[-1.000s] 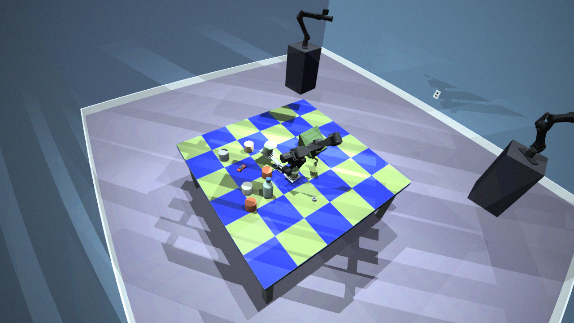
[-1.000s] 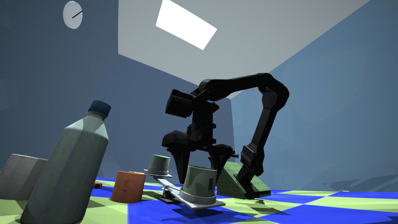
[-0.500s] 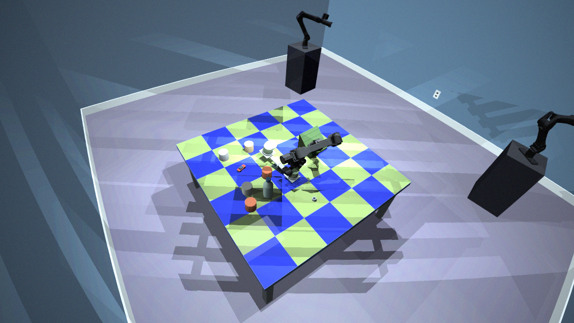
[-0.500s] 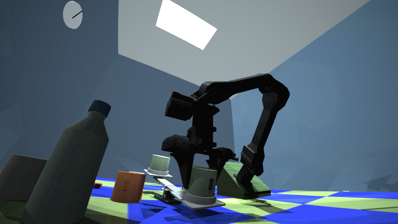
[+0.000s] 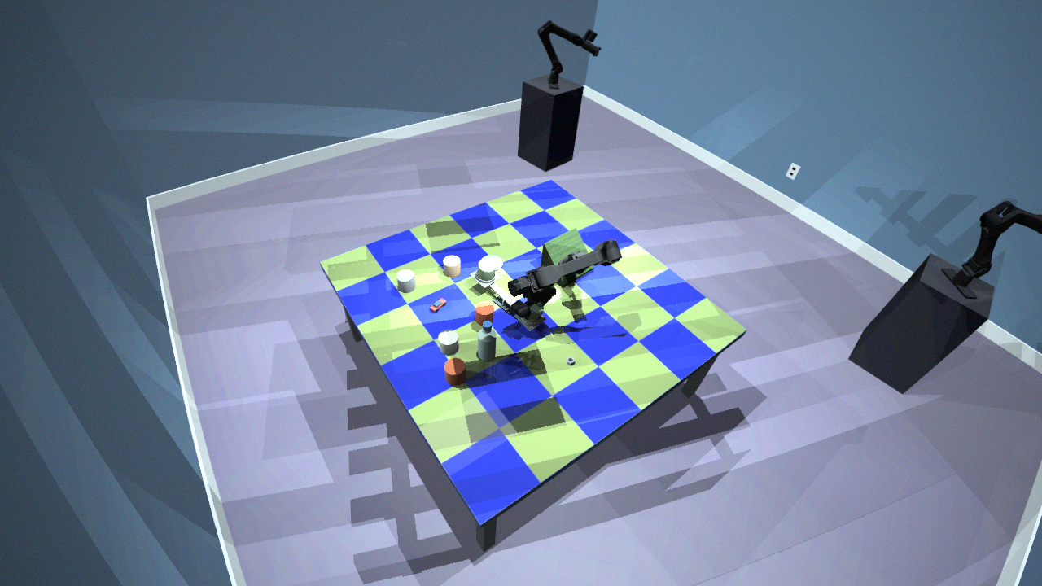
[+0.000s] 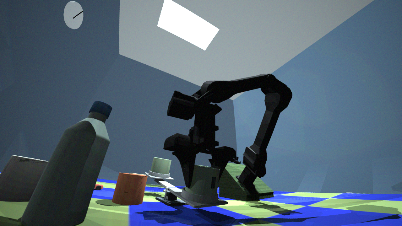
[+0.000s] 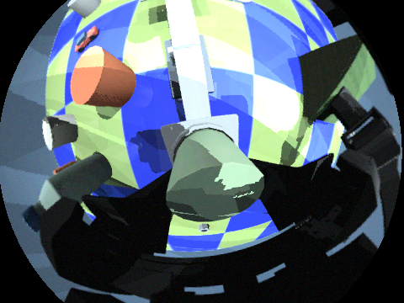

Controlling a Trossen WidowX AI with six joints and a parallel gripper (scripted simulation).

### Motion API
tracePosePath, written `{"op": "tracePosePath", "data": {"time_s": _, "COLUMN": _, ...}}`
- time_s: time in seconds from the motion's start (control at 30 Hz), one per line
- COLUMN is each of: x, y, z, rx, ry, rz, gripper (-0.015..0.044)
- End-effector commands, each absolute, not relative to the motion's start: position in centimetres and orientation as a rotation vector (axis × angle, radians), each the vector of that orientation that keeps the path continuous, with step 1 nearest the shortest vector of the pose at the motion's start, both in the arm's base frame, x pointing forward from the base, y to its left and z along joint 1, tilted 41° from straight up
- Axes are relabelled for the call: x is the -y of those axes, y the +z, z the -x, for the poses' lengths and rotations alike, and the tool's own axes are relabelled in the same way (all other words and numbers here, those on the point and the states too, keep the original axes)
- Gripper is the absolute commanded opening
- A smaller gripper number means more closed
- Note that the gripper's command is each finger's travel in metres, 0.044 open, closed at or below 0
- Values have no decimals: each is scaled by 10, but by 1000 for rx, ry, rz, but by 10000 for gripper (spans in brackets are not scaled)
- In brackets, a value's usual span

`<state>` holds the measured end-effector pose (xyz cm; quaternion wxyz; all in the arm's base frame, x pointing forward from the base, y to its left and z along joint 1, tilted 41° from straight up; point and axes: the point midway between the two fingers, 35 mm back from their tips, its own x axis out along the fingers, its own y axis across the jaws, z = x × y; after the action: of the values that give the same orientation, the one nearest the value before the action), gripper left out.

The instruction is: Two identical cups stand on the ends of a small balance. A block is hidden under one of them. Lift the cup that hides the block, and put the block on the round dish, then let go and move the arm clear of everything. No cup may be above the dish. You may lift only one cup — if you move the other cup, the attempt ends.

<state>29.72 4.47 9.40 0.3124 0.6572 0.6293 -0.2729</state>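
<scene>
The near grey-green cup [image 6: 206,182] [image 7: 210,185] stands upside down on the low end of the tilted balance [image 5: 497,293] [image 6: 171,187] [image 7: 191,63]. My gripper [image 6: 204,180] [image 7: 208,166] is shut on this cup, one finger on each side. The cup's base still sits in the ring on its end plate. The matching far cup [image 5: 486,271] [image 6: 160,165] stands on the raised end, away from the gripper. The white round dish [image 5: 496,260] lies just behind the far cup in the top view. No block is visible; the cups hide what is under them.
An orange cylinder [image 5: 484,314] [image 6: 129,188] [image 7: 103,80] and a bottle [image 5: 486,345] [image 6: 70,168] [image 7: 80,178] stand beside the balance. A green wedge [image 5: 562,245] [image 6: 231,182] [image 7: 359,73] is near the arm's base. A toy car [image 5: 437,305] [image 7: 87,39], a nut [image 5: 570,360] [image 7: 204,227] and several other cylinders are around.
</scene>
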Motion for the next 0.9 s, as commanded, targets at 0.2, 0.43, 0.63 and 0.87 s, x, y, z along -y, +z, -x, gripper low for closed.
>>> {"op": "tracePosePath", "data": {"time_s": 0.2, "x": -33, "y": 105, "z": -301, "rx": -1640, "ry": -720, "rz": -1748, "gripper": 0}}
{"op": "tracePosePath", "data": {"time_s": 0.43, "x": -26, "y": 112, "z": -301, "rx": -1634, "ry": -726, "rz": -1754, "gripper": 0}}
{"op": "tracePosePath", "data": {"time_s": 0.63, "x": -21, "y": 118, "z": -302, "rx": -1628, "ry": -731, "rz": -1760, "gripper": 0}}
{"op": "tracePosePath", "data": {"time_s": 0.87, "x": -15, "y": 124, "z": -302, "rx": -1622, "ry": -737, "rz": -1767, "gripper": 0}}
